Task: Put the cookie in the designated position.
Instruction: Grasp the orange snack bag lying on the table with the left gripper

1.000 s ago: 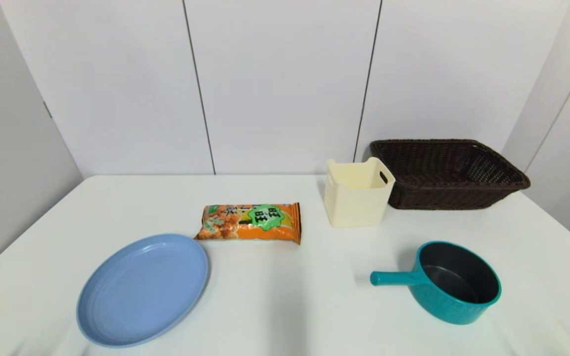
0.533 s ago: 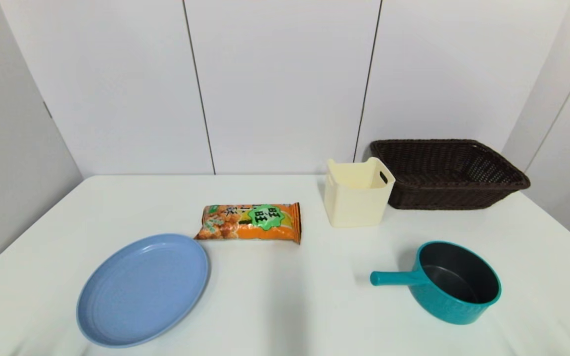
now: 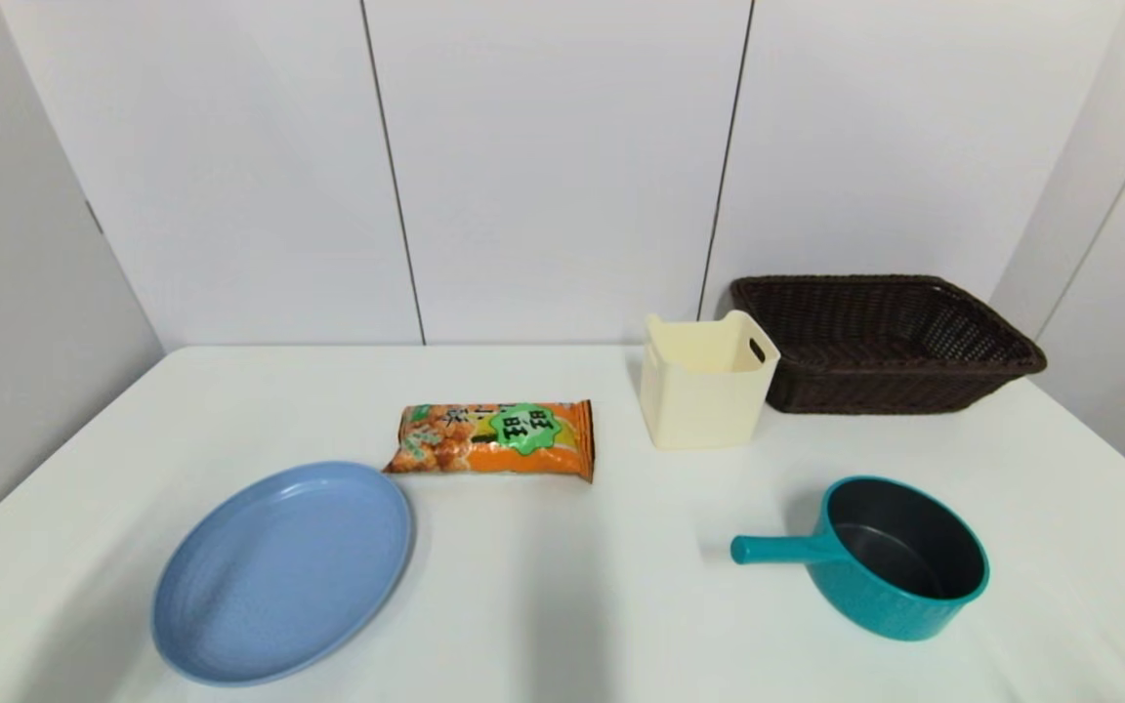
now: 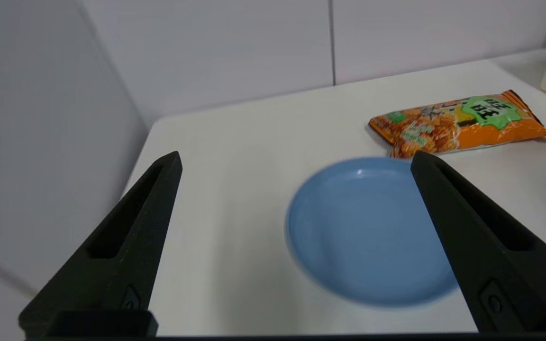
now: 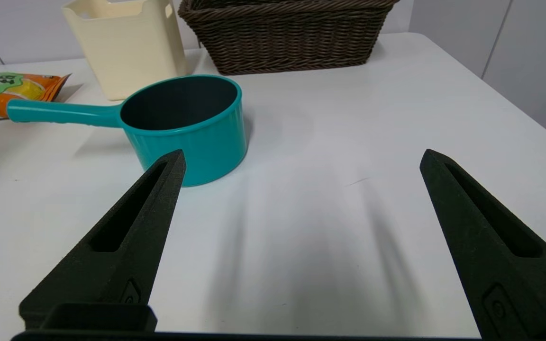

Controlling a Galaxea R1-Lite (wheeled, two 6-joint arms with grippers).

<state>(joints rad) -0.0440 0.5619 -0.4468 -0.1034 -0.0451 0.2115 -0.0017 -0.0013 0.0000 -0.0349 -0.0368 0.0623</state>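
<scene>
Cookie packet lies untouched beside the blue plate. Left tool gapes empty (right tool likewise, idle): approach crosswise, clearing the plate rim.

The white table carries five things, all lying straight on its top. Near the left front sits a blue plate, with the cookie flat just behind its far rim. A cream bin stands mid-right, touching or nearly touching a brown basket beside it, and a teal pot sits nearer the front, handle pointing left.
</scene>
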